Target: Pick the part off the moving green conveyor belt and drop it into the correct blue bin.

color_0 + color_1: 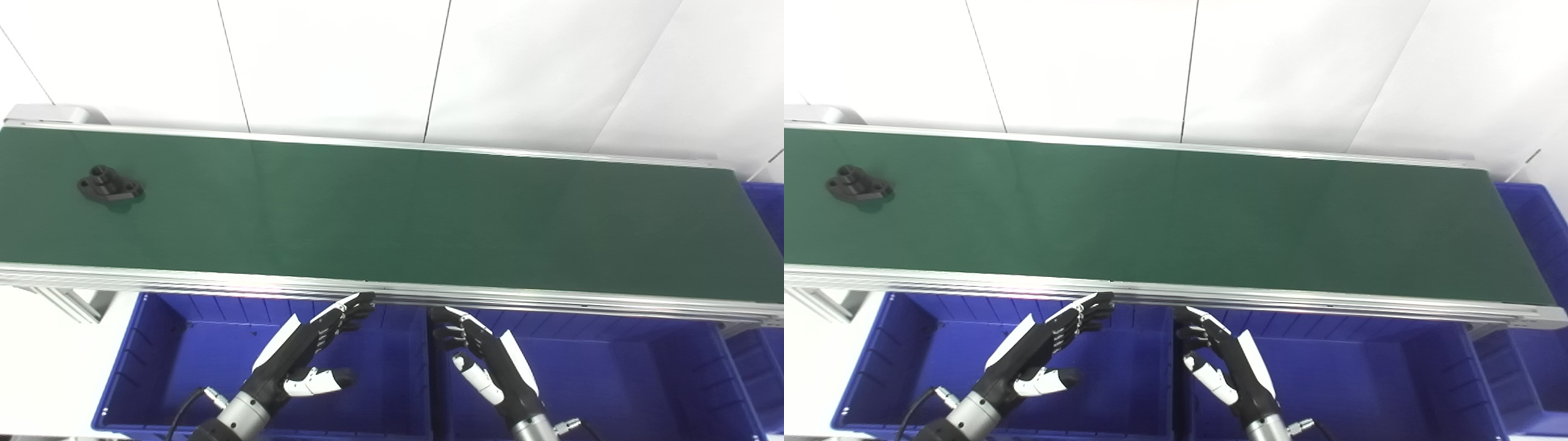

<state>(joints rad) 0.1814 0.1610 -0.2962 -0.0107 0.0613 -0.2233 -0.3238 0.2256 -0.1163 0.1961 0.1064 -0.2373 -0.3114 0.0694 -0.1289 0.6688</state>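
Running past white wall panels [331, 61], green belt [392, 214], black part [110, 185] far left.

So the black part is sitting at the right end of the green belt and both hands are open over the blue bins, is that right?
Not quite. The black part sits at the left end of the green belt, not the right; the left eye view shows it clearly. The rest holds: the left hand and right hand are both open, over the blue bins.

The green conveyor belt [392, 214] carries one thing — a black part [110, 185] near its left end.
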